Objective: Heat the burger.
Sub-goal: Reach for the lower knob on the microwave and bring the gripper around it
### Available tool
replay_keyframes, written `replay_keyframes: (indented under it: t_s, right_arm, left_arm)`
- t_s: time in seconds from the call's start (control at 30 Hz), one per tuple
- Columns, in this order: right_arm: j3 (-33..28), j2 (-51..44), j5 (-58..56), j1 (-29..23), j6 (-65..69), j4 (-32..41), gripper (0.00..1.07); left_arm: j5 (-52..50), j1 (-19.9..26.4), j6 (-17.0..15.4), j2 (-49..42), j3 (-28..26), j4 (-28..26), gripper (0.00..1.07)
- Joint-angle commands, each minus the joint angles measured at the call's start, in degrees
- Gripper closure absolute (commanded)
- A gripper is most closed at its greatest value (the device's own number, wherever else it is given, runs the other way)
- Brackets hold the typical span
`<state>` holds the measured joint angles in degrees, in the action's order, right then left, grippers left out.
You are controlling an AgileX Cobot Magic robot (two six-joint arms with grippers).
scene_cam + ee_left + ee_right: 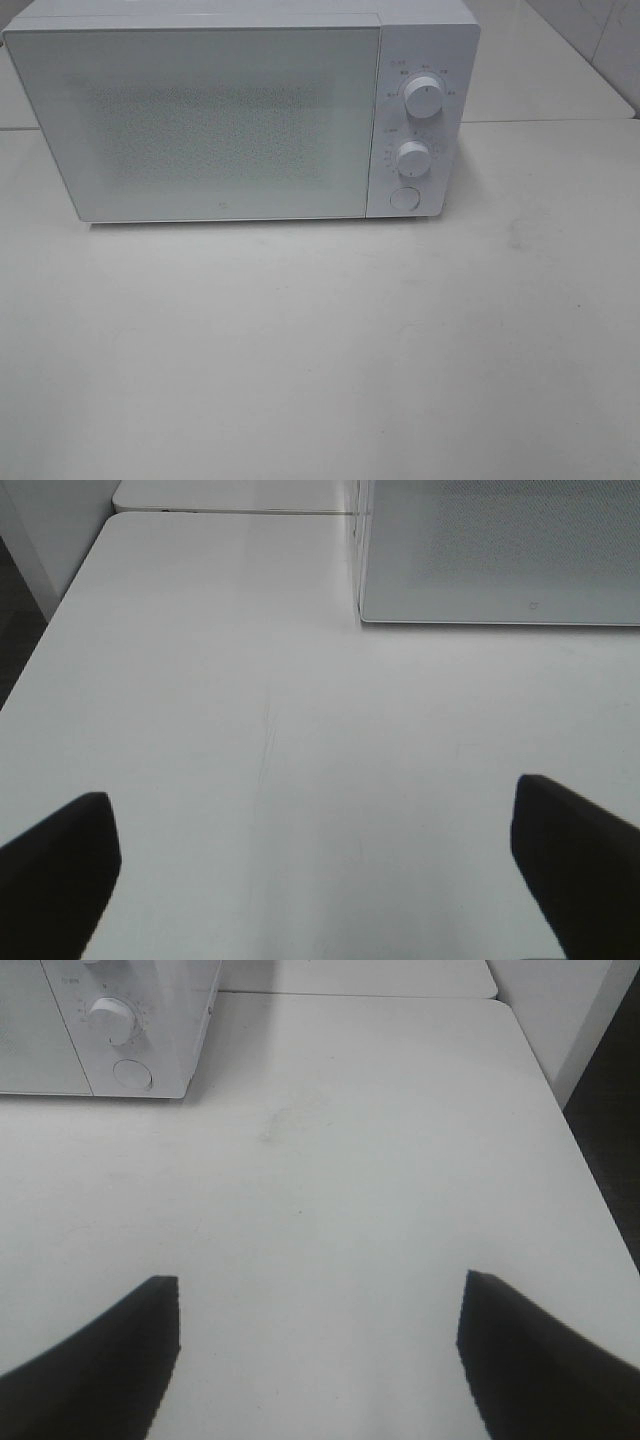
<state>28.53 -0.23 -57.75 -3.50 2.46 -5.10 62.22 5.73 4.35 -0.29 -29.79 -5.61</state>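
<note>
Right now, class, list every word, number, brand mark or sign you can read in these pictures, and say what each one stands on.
No text can be read for certain.
Print ringing the upper round white knob on the white box-shaped microwave: too small and blurred.
Print ringing the lower round white knob: too small and blurred.
A tiny mark low on the grey speckled door: unreadable.
The white table: none.

Left hand [312, 802] spread wide above table [230, 660]; microwave [500, 570] beyond

High overhead; wrist views toward microwave [200, 120]
</note>
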Motion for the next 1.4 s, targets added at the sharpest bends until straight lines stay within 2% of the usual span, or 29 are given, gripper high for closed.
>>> replay_keyframes:
  t_s: [0.03, 0.5, 0.8, 1.07, 1.4]
  right_arm:
    - [-0.1, -1.3, 0.6, 0.5, 0.2, 0.0, 0.32]
    - [1.5, -0.6, 3.0, 0.5, 0.4, 0.0, 0.32]
    - [1.5, 7.5, 11.3, 0.5, 0.4, 0.0, 0.32]
    - [-2.3, 15.9, 23.5, 0.5, 1.6, 0.0, 0.32]
    - [-7.2, 21.9, 37.6, 0.5, 2.1, 0.0, 0.32]
  left_arm:
    - [-1.0, 0.0, -0.4, -1.5, 0.2, 0.0, 0.07]
    - [-1.0, 0.0, -0.4, -1.5, 0.2, 0.0, 0.07]
    - [-1.0, 0.0, -0.4, -1.5, 0.2, 0.0, 0.07]
    - [-1.0, 0.0, -0.4, -1.5, 0.2, 0.0, 0.07]
    - [-1.0, 0.0, -0.4, -1.5, 0.2, 0.0, 0.07]
